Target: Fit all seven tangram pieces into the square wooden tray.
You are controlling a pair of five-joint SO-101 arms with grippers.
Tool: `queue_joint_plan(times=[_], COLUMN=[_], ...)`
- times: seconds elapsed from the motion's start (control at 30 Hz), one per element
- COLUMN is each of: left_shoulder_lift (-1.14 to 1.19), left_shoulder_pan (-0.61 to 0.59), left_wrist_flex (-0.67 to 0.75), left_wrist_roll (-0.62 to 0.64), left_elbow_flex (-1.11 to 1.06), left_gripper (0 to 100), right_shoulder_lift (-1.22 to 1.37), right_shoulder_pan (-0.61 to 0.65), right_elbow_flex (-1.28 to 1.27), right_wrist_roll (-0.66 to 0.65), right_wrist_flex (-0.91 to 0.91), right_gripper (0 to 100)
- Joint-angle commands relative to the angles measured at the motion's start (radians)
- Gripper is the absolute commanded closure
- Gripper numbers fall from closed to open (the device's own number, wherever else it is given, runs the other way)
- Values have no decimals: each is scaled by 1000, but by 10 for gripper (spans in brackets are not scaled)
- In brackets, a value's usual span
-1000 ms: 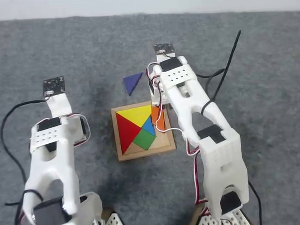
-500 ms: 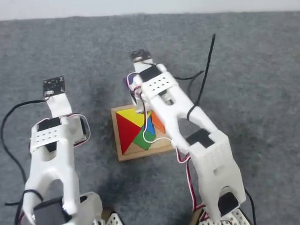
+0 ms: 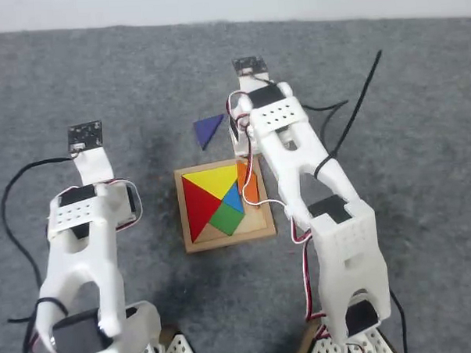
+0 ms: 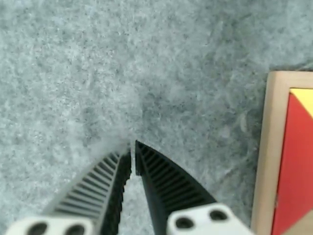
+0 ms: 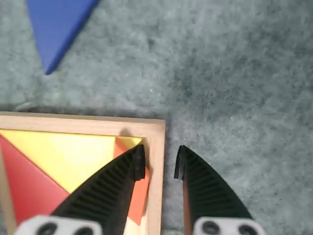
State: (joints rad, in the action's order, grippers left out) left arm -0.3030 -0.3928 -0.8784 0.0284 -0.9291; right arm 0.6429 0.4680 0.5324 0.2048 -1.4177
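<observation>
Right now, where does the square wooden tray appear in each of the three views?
High view: the wooden tray lies in the middle of the picture, its far right corner under the right arm.
Left wrist view: the tray lies beside the left gripper, apart from it.
Right wrist view: the right gripper straddles the tray's rim near a corner.
Shared landmark: the red triangle inside the tray.

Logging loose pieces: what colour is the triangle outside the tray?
Blue triangle; right wrist view shows it best.
</observation>
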Motion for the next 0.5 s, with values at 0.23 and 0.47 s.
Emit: queue_joint_plan(times=[0.23, 0.47], left_shoulder_lift=[-31, -31], left_shoulder_pan=[6, 6], left_wrist_flex=[20, 20], left_wrist_roll=[-14, -14], left_elbow_flex=[7, 7], left_gripper=[989, 989], right_shoulder_lift=[96, 140], right_shoulder_pan=[108, 56], right_elbow_flex=[81, 80], right_wrist_roll=[8, 21], right_wrist_flex=[7, -8], right_gripper=[707, 795])
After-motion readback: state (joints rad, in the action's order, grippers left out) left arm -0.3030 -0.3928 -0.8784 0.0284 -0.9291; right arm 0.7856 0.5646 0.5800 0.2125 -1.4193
